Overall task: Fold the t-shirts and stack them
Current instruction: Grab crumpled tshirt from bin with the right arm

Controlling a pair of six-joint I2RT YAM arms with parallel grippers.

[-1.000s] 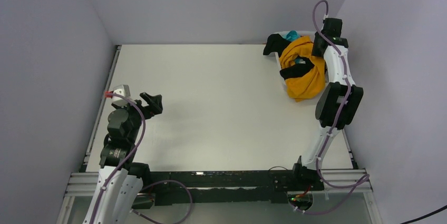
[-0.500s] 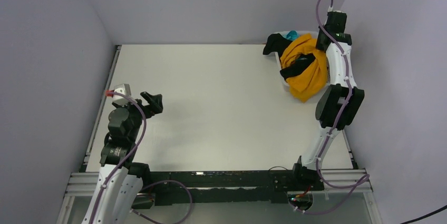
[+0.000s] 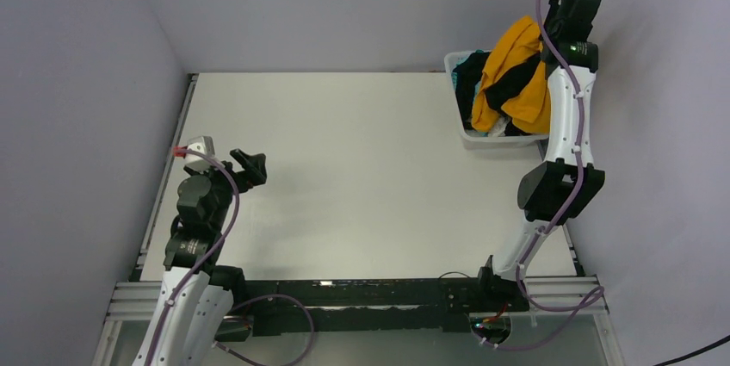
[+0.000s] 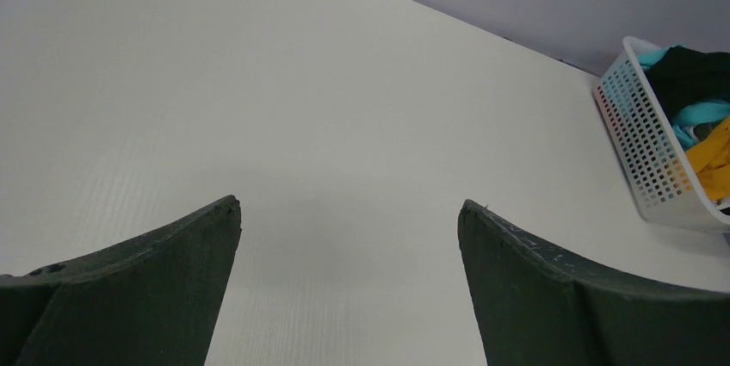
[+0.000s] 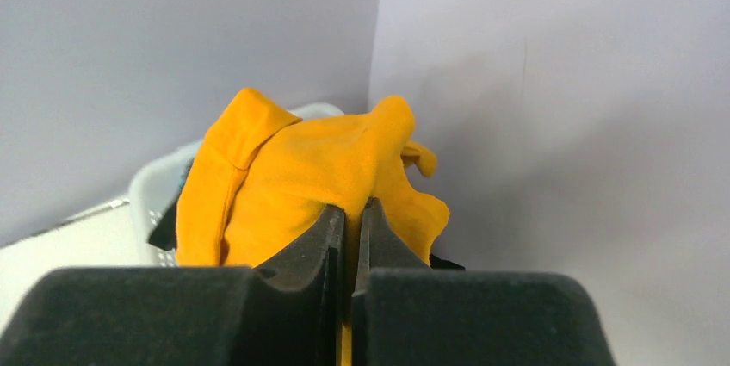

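Note:
My right gripper [image 3: 551, 26] is shut on the mustard-orange t-shirt [image 3: 516, 56] and holds it raised over the white basket [image 3: 460, 129] at the far right corner. In the right wrist view the cloth [image 5: 293, 176] is pinched between the closed jaws of the gripper [image 5: 351, 211]. A black t-shirt [image 3: 472, 73] and a teal one [image 4: 702, 112] lie in the basket, the black one tangled with the orange. My left gripper [image 3: 250, 168] is open and empty at the left, well above the table [image 4: 344, 125]; its fingertips [image 4: 215, 220] stand wide apart.
The basket [image 4: 646, 151] stands against the right wall, close to the back wall. The right arm's elbow [image 3: 559, 185] hangs over the table's right edge. The white table [image 3: 344, 168] spreads between both arms.
My right gripper has risen and moved back toward the corner, pulling the orange t-shirt up from over the basket's front rim. The left arm has not moved.

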